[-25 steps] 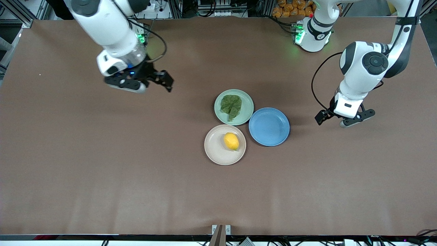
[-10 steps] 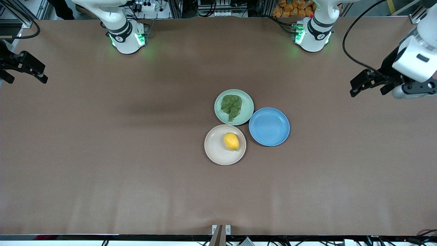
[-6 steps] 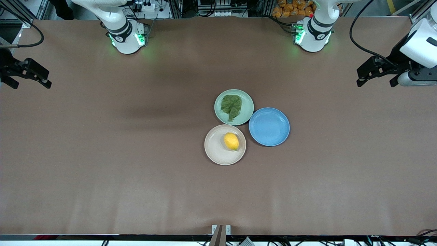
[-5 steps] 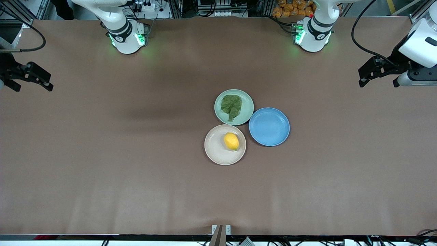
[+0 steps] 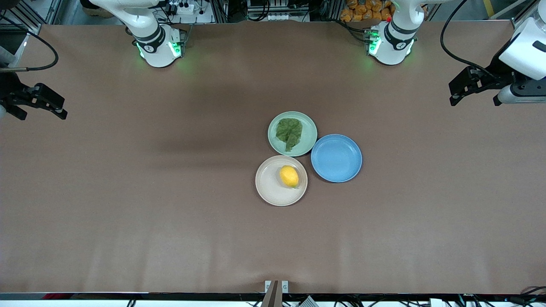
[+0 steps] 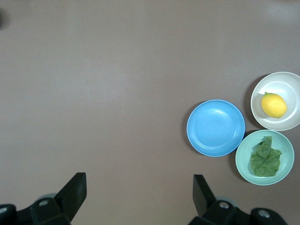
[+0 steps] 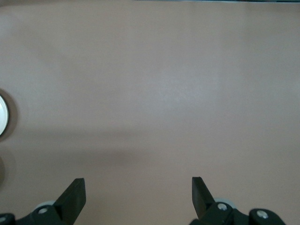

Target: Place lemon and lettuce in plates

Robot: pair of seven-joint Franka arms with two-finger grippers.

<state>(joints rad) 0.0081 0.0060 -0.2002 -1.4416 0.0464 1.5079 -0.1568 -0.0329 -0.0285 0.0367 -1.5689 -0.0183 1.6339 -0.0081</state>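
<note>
The yellow lemon lies on the cream plate. The dark green lettuce lies on the mint green plate, which touches the cream plate and is farther from the front camera. The left wrist view shows the lemon, cream plate, lettuce and mint plate. My left gripper is open and empty over bare table at the left arm's end. My right gripper is open and empty over bare table at the right arm's end.
An empty blue plate touches only the mint plate, toward the left arm's end. A pale plate rim shows at the edge of the right wrist view. Brown table surface lies all around the plates.
Both arms have pulled away from the plates to the two ends of the table, then only drifted slightly. Lemon, lettuce and plates have not moved.
</note>
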